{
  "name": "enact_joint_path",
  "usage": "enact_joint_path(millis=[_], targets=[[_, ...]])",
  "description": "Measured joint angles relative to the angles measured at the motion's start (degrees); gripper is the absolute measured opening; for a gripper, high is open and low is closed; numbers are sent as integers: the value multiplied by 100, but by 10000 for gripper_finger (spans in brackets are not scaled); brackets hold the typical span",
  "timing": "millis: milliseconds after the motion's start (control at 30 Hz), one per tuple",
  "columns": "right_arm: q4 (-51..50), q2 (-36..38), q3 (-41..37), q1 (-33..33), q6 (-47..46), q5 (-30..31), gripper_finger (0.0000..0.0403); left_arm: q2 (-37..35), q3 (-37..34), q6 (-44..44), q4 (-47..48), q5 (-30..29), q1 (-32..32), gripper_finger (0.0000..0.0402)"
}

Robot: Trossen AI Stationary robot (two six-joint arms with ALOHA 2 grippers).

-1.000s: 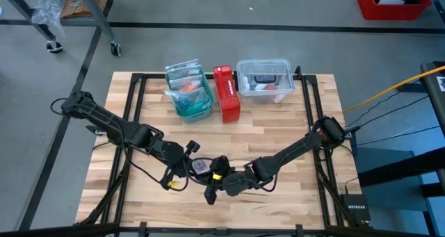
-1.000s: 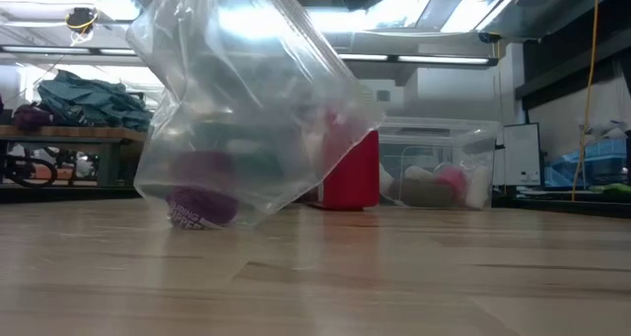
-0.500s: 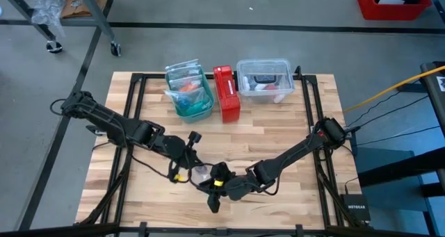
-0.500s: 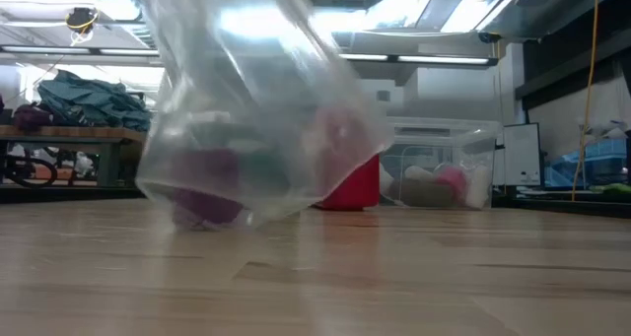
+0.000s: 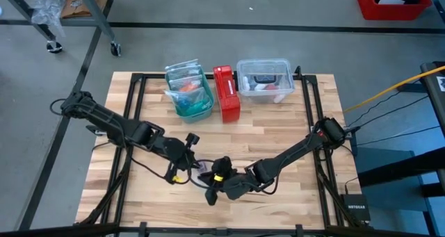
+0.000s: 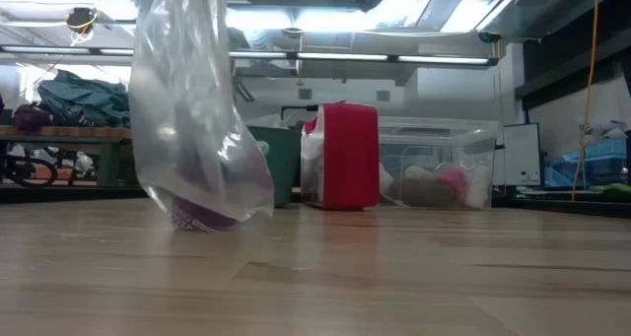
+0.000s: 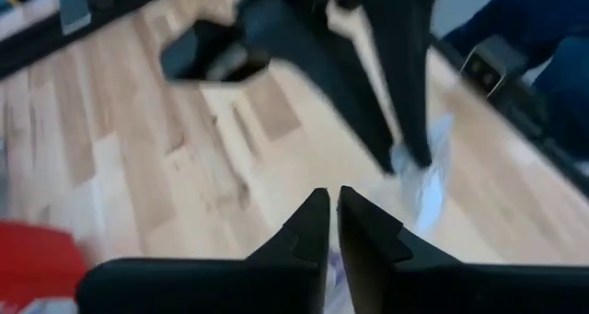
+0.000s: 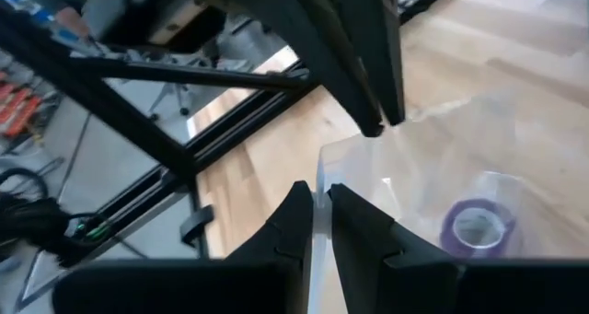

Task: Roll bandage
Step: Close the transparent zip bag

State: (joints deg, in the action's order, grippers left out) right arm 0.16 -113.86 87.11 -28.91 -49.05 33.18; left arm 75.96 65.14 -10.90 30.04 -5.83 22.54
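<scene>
Both arms reach in well above the front middle of the wooden counter, meeting near the centre. We see the left tool with its dark fingers pressed nearly together; whether it nips the plastic we can't tell. The right tool is pinching the top edge of a clear bag, which hangs from it like a limp crinkly sleeve with its bottom on the counter.

The bandage is a small purple coil, rolled up tight, sitting inside the bag at its bottom, on the counter's front middle. From table level we only get its lower half, fuzzy through the plastic.

At the back edge: a teal bin stuffed with clear packets, a glossy red box standing upright, and a clear tub with a lid, all in a row. The left wrist view is smeared, so the other arm there is just a dark shape.
</scene>
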Motion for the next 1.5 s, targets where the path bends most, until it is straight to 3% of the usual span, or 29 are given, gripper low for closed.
enact_joint_path(millis=[333, 567, 800, 1000, 1233, 1367, 1500], targets=[[-240, 332, -4, 7, 263, 402, 40, -81, 600, -928, 1444, -599, -592, 87], [-988, 941, -4, 110, 559, 738, 40, -607, 916, -2028, 1857, -576, -1219, 83], [-2361, 1816, -4, 358, 658, 761, 40, -1490, 914, -1819, 2432, -131, -2202, 77], [-3615, 2458, -4, 548, 586, 727, 40, -2076, 827, -1763, 2383, 835, -2915, 76], [-3884, 2612, -201, 500, 589, 671, 40, -2566, -290, -1903, 1184, 3608, -3406, 76], [-2841, 2608, -825, 457, 612, 668, 40, -2583, -1040, -1766, -26, 4639, -3475, 76], [-1217, 2603, -1793, 457, 633, 460, 40, -2467, -1612, -1321, -1335, 4764, -3472, 76]])
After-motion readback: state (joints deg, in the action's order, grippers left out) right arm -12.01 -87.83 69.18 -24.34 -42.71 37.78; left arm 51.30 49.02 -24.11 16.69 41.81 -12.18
